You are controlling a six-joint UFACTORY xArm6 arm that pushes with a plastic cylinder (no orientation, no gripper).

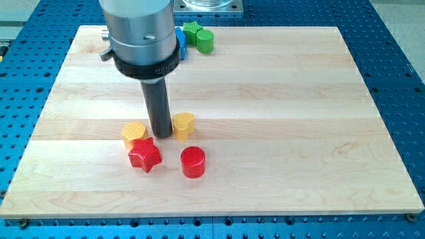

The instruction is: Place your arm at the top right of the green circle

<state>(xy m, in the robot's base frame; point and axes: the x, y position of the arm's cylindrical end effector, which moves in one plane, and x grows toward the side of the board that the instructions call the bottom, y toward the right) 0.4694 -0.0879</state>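
The green circle [204, 41] sits near the board's top edge, left of centre, with a green star-like block [191, 30] touching it at its upper left. A blue block [180, 42], partly hidden by the arm, lies just left of them. My tip [161, 135] rests on the board far below the green circle, between a yellow hexagon [133, 133] on its left and a yellow block [184, 125] on its right, close to both.
A red star [145, 155] lies just below the yellow hexagon. A red circle [193, 162] lies below the yellow block. The wooden board [299, 119] rests on a blue perforated table [398, 66]. The arm's grey body hides part of the top left.
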